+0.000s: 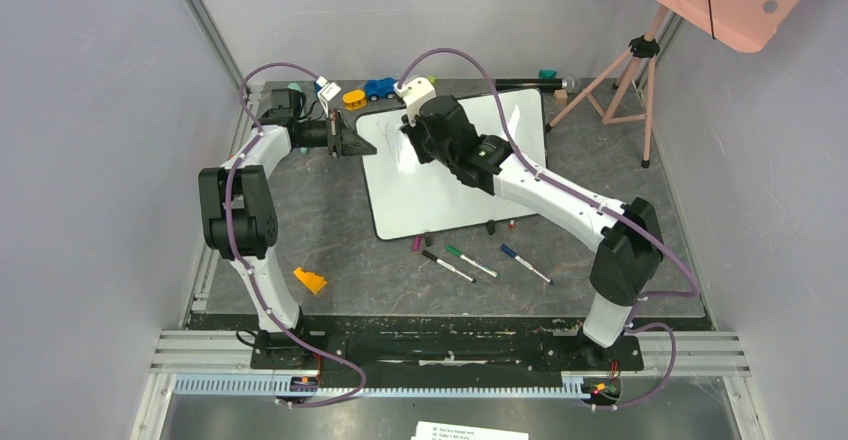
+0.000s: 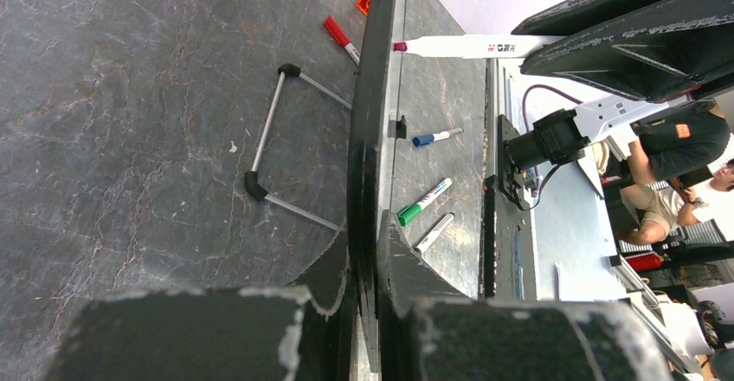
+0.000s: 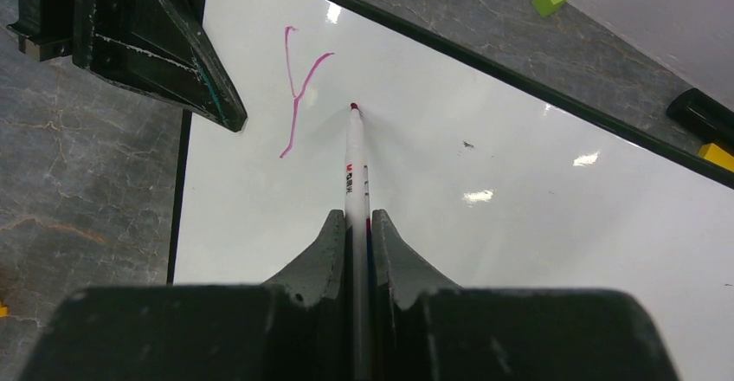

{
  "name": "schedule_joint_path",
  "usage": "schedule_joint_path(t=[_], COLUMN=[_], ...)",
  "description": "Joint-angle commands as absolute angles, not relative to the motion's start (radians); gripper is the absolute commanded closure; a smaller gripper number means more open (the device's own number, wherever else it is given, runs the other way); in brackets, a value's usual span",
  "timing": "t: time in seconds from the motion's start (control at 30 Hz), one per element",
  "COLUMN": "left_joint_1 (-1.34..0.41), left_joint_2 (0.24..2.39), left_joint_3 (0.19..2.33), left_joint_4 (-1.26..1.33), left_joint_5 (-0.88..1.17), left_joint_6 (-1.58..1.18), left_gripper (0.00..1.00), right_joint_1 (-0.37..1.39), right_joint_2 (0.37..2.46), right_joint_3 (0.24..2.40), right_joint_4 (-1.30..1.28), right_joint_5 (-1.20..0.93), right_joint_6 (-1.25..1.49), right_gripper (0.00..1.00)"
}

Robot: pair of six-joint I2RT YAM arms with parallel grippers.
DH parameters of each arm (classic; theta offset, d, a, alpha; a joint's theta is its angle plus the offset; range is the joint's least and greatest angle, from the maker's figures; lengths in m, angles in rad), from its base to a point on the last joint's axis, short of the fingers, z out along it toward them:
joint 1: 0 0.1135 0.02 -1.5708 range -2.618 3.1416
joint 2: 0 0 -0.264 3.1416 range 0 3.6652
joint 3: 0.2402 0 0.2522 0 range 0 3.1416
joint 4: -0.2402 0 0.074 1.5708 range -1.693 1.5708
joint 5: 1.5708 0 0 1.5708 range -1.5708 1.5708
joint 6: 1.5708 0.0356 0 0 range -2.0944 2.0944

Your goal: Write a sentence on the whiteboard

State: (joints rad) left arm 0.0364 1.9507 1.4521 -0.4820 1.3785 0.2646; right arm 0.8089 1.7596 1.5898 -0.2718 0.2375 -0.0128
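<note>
Whiteboard (image 1: 440,200): a glossy white rectangle with a thin black frame and rounded corners, set askew at mid-table between the two arms. Of the sentence (image 3: 296,97), only a thin pink "Y" shows, near the board's far left corner. The table (image 1: 330,230) is dark and marbled, like stone. The right gripper (image 3: 355,221) is pressed tight on a slim white marker (image 3: 354,164), whose reddish tip touches the board just right of the Y. The left gripper (image 2: 368,242) pinches the board's left frame edge (seen edge-on from its wrist camera). Three loose pens (image 1: 470,260), black, green and blue, lie just beside the near edge.
</note>
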Motion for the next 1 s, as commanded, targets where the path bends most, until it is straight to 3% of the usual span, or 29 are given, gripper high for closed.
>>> schedule_joint_path(t=[0.0,0.7,0.97], left_joint_1=[-0.025,-0.025,-0.025], left_joint_2=[1.995,1.995,1.995], left_joint_3=[1.418,1.417,1.416], left_joint_4=[-0.509,-0.509,-0.509], left_joint_5=[1.103,1.103,1.103], left_joint_6=[0.450,0.450,0.450], left_gripper=[0.98,0.98,0.98], right_joint_1=[0.804,0.804,0.802], right_joint_2=[1.785,1.739,1.709], right_joint_3=[1.634,1.552,1.508], right_joint_4=[-0.267,-0.287,-0.291], right_joint_5=[0.241,0.143,0.214], right_joint_6=[-0.031,-0.037,-0.041], right_gripper=[1.00,1.00,1.00])
